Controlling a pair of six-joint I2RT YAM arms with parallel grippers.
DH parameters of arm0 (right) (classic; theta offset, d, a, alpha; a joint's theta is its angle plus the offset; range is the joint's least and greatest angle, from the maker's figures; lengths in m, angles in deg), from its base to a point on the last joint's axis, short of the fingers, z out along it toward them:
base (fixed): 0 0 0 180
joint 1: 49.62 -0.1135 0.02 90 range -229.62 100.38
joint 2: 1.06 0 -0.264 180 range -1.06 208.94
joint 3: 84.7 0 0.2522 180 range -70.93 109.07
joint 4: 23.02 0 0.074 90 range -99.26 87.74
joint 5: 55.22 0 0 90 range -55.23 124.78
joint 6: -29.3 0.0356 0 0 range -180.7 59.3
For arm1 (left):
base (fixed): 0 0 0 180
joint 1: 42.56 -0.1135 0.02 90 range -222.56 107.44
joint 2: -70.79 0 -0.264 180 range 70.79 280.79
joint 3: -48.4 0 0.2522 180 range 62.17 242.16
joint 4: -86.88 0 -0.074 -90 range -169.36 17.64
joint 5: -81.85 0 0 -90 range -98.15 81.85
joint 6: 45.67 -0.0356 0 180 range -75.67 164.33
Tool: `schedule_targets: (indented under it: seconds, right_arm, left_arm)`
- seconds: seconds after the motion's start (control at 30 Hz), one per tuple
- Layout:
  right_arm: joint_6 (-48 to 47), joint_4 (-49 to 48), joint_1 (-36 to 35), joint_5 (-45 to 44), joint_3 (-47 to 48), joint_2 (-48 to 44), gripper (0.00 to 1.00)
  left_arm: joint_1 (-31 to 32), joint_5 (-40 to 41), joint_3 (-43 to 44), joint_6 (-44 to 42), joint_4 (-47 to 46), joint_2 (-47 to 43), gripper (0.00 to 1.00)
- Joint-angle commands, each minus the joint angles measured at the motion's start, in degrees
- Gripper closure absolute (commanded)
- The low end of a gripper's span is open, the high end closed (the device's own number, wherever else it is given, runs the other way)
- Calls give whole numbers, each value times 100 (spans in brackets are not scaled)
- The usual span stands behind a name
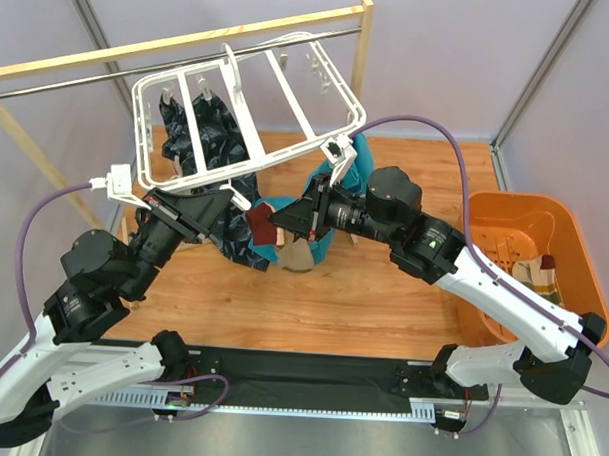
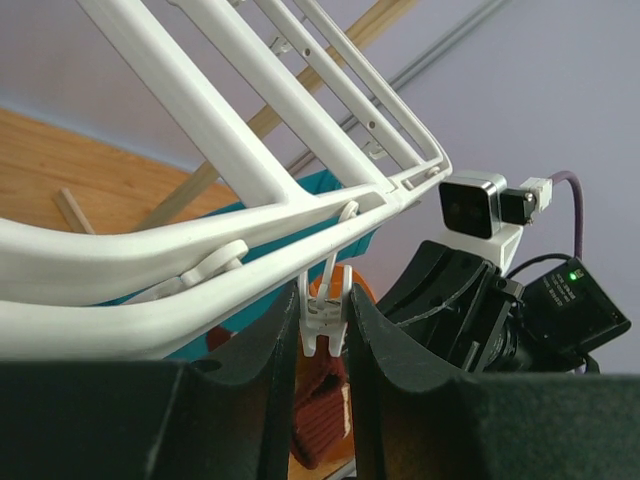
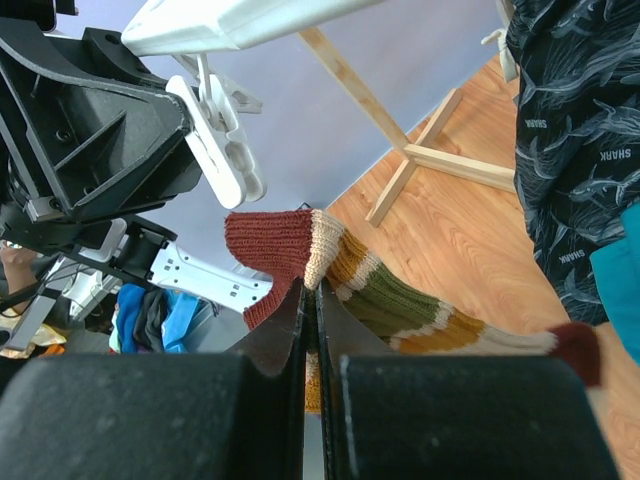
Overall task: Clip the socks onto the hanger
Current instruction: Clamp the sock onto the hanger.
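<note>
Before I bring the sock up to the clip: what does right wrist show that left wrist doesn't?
Only right wrist: the right gripper shut on the sock beside its maroon part, the sock's stripes, the navy cloth and the rack's foot.
Only left wrist: the hanger's crossbars and the right arm's camera.
Both: the left gripper at the clip hanging off the hanger's rim, with the sock's maroon part just below it.
</note>
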Motion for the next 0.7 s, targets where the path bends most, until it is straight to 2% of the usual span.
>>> schedule_targets:
  seconds: [0.0, 0.67]
  right_arm:
    - [-57, -96, -26, -141, 242, 31, 100]
    - [-92, -333, -26, -193, 207, 4, 100]
  left_arm:
    - [33, -353, 13, 49, 191, -41, 100]
    - [33, -432, -66, 128, 181, -32, 100]
